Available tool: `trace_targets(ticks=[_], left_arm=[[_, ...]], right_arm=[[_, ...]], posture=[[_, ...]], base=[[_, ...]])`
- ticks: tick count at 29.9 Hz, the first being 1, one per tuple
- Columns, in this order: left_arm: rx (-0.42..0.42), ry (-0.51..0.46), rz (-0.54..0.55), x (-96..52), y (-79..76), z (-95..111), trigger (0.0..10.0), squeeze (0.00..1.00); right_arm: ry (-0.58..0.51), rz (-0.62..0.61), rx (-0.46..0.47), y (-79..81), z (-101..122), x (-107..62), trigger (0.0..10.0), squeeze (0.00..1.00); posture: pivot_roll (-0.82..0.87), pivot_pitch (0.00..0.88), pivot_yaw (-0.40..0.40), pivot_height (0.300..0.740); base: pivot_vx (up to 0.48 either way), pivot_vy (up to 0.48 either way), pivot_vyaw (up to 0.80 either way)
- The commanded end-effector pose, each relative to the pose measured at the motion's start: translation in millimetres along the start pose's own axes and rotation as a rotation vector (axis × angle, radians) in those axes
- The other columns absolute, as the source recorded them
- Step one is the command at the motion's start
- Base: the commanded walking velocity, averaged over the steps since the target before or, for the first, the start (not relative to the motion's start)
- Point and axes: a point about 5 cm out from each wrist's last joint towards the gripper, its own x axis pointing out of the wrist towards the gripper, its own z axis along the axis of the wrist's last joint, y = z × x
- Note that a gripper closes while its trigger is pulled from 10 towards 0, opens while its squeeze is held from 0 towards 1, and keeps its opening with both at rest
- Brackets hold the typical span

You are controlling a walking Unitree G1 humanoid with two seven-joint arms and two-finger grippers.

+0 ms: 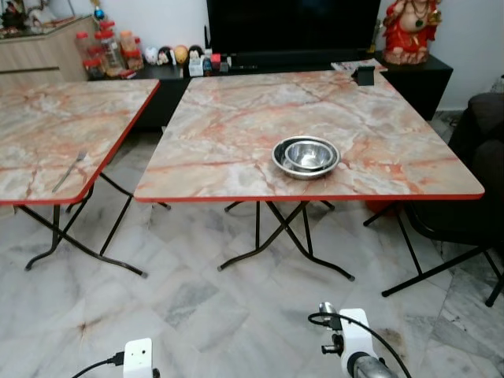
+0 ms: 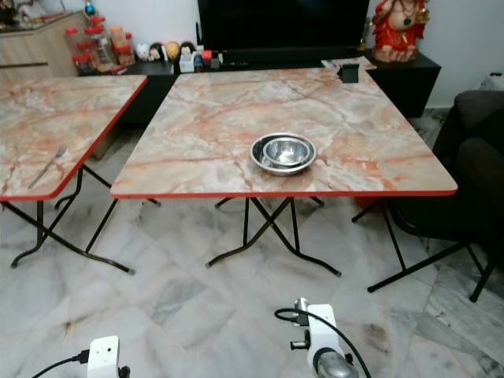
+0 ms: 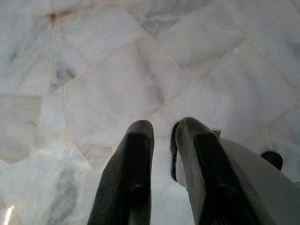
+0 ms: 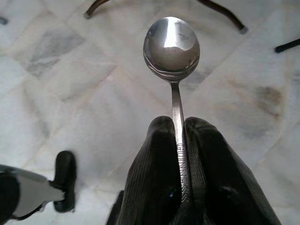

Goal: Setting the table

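The right claw (image 4: 180,140) is clamped on the handle of a spoon (image 4: 172,44), bowl pointing out ahead over the marble floor (image 4: 70,84), probably so it can be laid down flat once carried to the marbled surface (image 1: 236,134). There, nested steel bowls (image 1: 305,157) sit near the front edge, likely marking a place setting. The left claw (image 3: 159,154) hangs low, its fingers nearly together and holding nothing. The head views add a fork (image 1: 69,171) on the neighbouring surface (image 1: 47,126); the wrist view best reveals the spoon.
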Motion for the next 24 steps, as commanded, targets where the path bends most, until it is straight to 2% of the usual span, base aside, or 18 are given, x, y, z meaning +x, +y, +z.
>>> trace_targets(ticks=[1, 24], left_arm=[[0.003, -0.015, 0.009, 1.0, 3.6, 4.7, 10.0, 0.00], [0.004, -0.012, 0.002, 1.3, 1.8, 5.2, 10.0, 0.00]], right_arm=[[-0.016, -0.009, 0.014, -0.9, 4.6, 0.7, 10.0, 0.00], [-0.015, -0.018, 0.021, -3.0, 5.4, 0.8, 10.0, 0.00]], posture=[[-0.01, 0.000, 0.007, 0.709], [-0.01, 0.000, 0.008, 0.709]], base=[[0.424, 0.000, 0.00], [0.427, 0.000, 0.00]])
